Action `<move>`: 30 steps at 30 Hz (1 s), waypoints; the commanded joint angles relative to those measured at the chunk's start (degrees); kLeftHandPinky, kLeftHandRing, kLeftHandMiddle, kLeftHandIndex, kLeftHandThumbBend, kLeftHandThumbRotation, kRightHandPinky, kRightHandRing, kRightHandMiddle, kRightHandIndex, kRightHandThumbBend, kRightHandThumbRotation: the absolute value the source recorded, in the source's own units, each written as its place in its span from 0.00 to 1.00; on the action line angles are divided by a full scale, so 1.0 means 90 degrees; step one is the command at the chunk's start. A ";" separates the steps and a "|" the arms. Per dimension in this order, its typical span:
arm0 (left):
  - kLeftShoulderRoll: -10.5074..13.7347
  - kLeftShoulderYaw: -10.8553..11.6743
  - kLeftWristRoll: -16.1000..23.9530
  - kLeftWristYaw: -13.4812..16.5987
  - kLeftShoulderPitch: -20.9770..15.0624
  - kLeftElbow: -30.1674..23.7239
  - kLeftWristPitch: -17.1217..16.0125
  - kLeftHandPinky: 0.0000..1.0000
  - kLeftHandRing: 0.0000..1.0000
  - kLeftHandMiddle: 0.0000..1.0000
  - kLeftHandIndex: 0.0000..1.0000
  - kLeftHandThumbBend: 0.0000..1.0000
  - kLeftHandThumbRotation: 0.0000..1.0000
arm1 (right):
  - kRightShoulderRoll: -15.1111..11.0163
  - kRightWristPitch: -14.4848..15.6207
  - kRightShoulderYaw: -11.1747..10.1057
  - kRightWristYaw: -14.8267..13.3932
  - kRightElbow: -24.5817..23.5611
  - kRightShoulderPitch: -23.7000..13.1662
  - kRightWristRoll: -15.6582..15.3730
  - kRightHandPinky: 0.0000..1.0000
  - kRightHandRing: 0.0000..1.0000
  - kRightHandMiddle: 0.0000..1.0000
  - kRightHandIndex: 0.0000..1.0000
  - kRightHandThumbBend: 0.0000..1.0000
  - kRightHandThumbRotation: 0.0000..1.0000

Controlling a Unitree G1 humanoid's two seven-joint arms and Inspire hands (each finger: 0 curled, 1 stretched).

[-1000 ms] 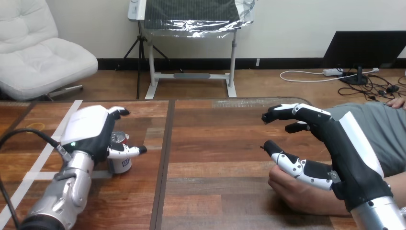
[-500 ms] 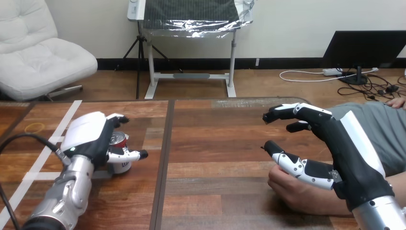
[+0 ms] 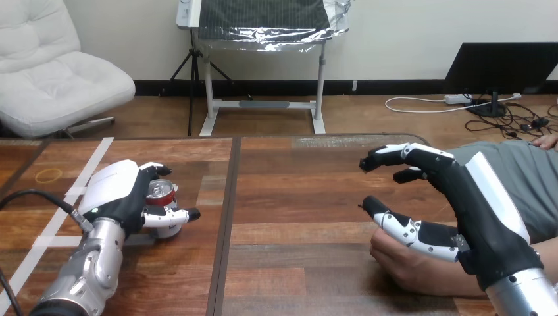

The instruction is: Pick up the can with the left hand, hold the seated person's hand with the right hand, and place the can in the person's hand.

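Across the wooden table (image 3: pixel 296 191), the middle planks lie bare between the two arms. Right hand (image 3: pixel 477 210) hangs spread wide over the person's hand (image 3: pixel 408 266) near the front edge, contact unclear. Left hand (image 3: pixel 118 194) curls round the upright can (image 3: pixel 162 191), hiding part of it, beside white tape (image 3: pixel 92 161).

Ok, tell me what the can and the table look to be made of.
The can: likely metal, going by its shiny silver top; the left hand hides part of its side. The table: wood or veneer, glossy brown planks with visible grain.
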 commanded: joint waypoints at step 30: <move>-0.0076 -0.0011 0.0048 0.0155 -0.0474 0.0160 0.0058 0.70 0.77 0.80 0.79 0.83 0.40 | -0.0149 0.0085 -0.0164 0.0039 -0.0338 -0.0440 -0.0016 0.70 0.79 0.75 0.62 0.50 0.00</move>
